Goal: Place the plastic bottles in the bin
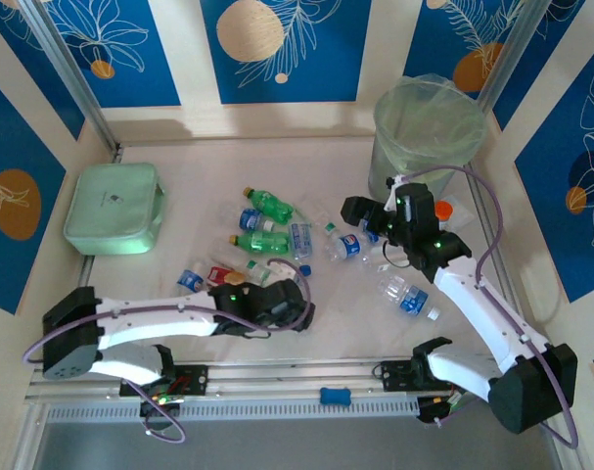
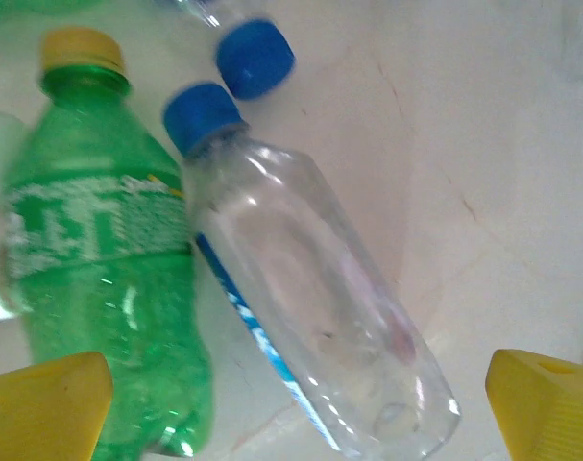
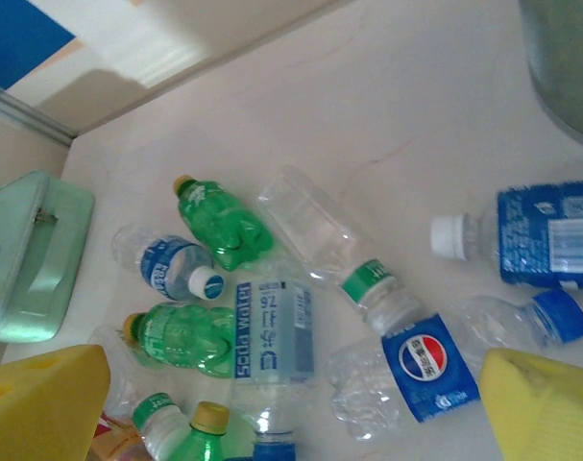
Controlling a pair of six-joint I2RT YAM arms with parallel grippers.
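Pale cream table (image 1: pixel 179 166), hemmed in by walls (image 1: pixel 287 49) of blue panels with white leaves and orange discs. The bin (image 1: pixel 429 132), grey with a pale green liner, stands at 1 o'clock on the table. The plastic bottles (image 1: pixel 277 235) lie scattered mid-table.

The left gripper (image 2: pixel 291 408) is at 6 o'clock of the pile with its yellow fingers spread wide and nothing held. A clear blue-capped bottle (image 2: pixel 310 317) lies flat between them, cap pointing to 11 o'clock. A green yellow-capped bottle (image 2: pixel 109 288) presses against its 9 o'clock side.

The right gripper (image 3: pixel 291 408) is wide open too, hanging empty above the pile. A Pepsi bottle (image 3: pixel 416 370) lies just beside its right finger and a soda-water bottle (image 3: pixel 272 336) sits nearer the middle. A white-capped blue-labelled bottle (image 3: pixel 531 235) lies at 2 o'clock.

From above, the right arm (image 1: pixel 473 294) stands between pile and bin. One lone clear bottle (image 1: pixel 406 294) lies at 4 o'clock of the pile. The mint-green box (image 1: pixel 115 208) sits at 9 o'clock, well apart.
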